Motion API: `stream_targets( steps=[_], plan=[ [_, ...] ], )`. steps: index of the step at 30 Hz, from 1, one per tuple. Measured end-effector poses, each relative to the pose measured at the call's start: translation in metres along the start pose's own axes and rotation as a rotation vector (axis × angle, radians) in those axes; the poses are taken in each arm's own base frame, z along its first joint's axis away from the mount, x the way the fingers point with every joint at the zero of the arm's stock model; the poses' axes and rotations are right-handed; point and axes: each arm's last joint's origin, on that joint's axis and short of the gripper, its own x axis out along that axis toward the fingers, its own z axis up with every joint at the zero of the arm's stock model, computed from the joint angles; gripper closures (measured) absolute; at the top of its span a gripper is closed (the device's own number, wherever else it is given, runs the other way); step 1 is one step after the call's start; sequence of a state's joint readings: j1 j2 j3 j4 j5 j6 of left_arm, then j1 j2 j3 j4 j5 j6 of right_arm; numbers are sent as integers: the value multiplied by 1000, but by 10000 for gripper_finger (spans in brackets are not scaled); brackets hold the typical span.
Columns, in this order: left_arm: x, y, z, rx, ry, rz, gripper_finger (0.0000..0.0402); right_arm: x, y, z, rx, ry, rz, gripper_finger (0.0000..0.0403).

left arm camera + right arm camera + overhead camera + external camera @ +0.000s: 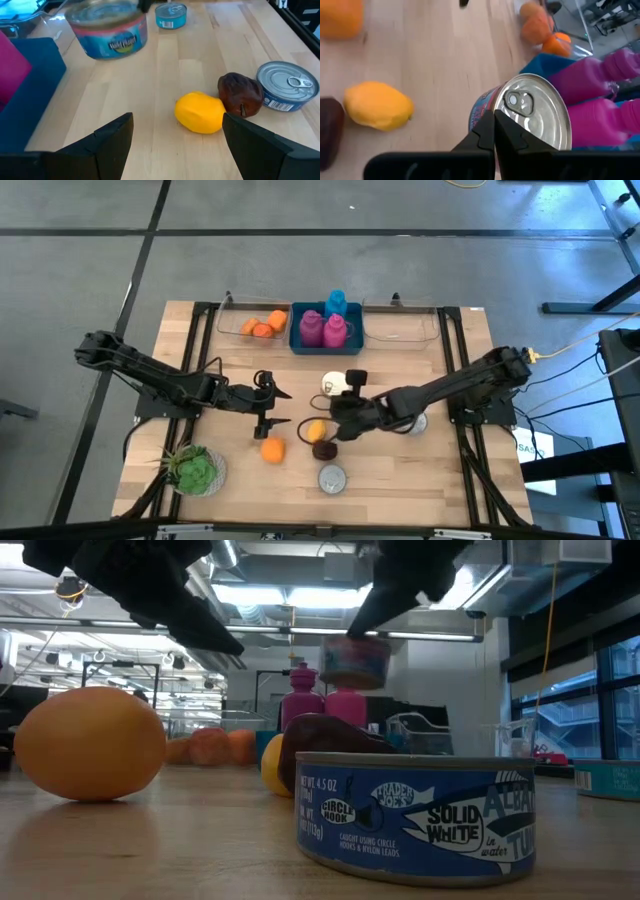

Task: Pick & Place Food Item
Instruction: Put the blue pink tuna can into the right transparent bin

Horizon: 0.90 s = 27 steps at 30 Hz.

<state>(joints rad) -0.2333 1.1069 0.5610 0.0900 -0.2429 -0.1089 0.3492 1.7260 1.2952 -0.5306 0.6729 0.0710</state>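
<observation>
My right gripper (338, 395) is shut on a small tin can (530, 112) with a pull-tab lid and holds it above the table's middle. The can also shows in the air in the low view (355, 660) and in the left wrist view (107, 32). My left gripper (282, 408) is open and empty, left of centre, well above the table. Its fingers point toward a yellow lemon (200, 112) and a dark brown fruit (240, 94) lying on the table. An orange (271, 449) lies near it. My right gripper holds the can at the near rim of its lid (507, 125), and its two fingers (482, 135) stand almost together there. The fingers themselves hide the exact place of contact. The can is lifted clear of the table and tilted, its lid facing the wrist camera.
A tuna can (332, 478) stands near the front edge and another can (415, 423) lies under the right arm. At the back are a clear bin with oranges (262, 327), a blue bin with pink bottles (325, 330) and a clear bin (405, 330). A potted green succulent (195, 470) sits front left.
</observation>
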Motion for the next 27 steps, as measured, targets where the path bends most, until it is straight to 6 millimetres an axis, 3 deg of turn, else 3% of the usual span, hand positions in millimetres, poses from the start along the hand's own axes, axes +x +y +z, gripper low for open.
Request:
stream_targets(
  steps=[11,19,27],
  plan=[
    [0,0,2,-5,-18,-4,103,-26,-22,-28,86,-97,40,403],
    [0,0,2,-16,-17,-10,103,-31,-40,-49,67,59,-7,403],
    [-1,0,3,-18,-25,-13,103,-40,-65,-55,80,94,-79,403]
  ],
)
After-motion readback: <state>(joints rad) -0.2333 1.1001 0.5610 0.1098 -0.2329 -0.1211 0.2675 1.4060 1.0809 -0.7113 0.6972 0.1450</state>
